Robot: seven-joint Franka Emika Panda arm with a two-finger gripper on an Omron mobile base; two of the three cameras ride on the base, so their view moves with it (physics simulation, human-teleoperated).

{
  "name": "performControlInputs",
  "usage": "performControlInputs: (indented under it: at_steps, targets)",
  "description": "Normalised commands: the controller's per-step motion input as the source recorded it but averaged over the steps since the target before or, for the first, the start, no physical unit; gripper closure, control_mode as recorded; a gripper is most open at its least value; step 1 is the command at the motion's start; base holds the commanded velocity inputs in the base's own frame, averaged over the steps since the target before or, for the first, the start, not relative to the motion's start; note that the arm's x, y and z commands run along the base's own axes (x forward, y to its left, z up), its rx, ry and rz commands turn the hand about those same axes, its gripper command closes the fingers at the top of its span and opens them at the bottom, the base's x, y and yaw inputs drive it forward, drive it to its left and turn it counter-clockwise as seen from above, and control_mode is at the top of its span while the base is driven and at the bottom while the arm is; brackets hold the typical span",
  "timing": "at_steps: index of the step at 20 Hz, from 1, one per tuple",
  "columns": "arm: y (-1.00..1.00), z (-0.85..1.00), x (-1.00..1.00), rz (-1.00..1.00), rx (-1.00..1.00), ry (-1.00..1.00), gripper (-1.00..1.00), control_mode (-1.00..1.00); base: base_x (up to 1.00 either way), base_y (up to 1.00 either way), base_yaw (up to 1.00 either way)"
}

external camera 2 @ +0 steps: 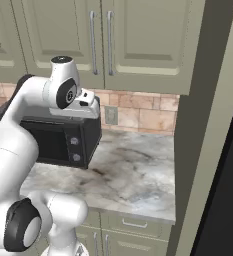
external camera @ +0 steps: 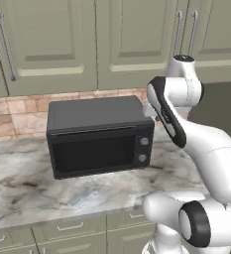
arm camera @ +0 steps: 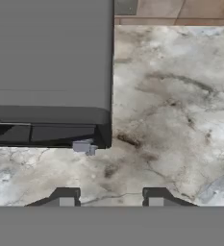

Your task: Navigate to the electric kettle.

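Observation:
The electric kettle is out of view. My gripper (arm camera: pixel 111 198) hangs above the marble counter (arm camera: pixel 171 120) and looks straight down on it. Its two dark fingertips (arm camera: pixel 65 196) stand wide apart with nothing between them, so it is open. The hand sits high over the right end of a black microwave (arm camera: pixel 48 72), and in the right base view the hand (external camera 2: pixel 85 104) pokes out from the folded white arm above that microwave.
The black microwave (external camera: pixel 99 136) stands on the marble counter (external camera: pixel 87 196) against a brick backsplash. Green upper cabinets (external camera: pixel 62 39) hang above it. A wall outlet (external camera 2: pixel 110 116) is right of the microwave. A tall green panel (external camera 2: pixel 208 125) ends the counter on the right.

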Motion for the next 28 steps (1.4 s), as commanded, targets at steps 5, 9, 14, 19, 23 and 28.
performControlInputs:
  at_steps: [5,9,14,19,23,28]
  targets:
    - [0.00,0.00,-0.69,0.00,0.00,0.00,-1.00,-1.00,0.00,0.00,0.00]
    - [0.00,0.00,-1.00,0.00,0.00,0.00,-1.00,-1.00,0.00,0.00,0.00]
    - [0.00,0.00,-1.00,0.00,0.00,0.00,-1.00,-1.00,0.00,0.00,0.00]
    - [0.00,0.00,-0.99,0.00,0.00,0.00,-1.00,-1.00,0.00,0.00,0.00]
    - [0.00,0.00,-0.55,0.00,0.00,0.00,-1.00,-1.00,0.00,0.00,0.00]
    - [0.00,0.00,0.00,0.00,0.00,0.00,-1.00,1.00,-0.52,0.04,0.06]
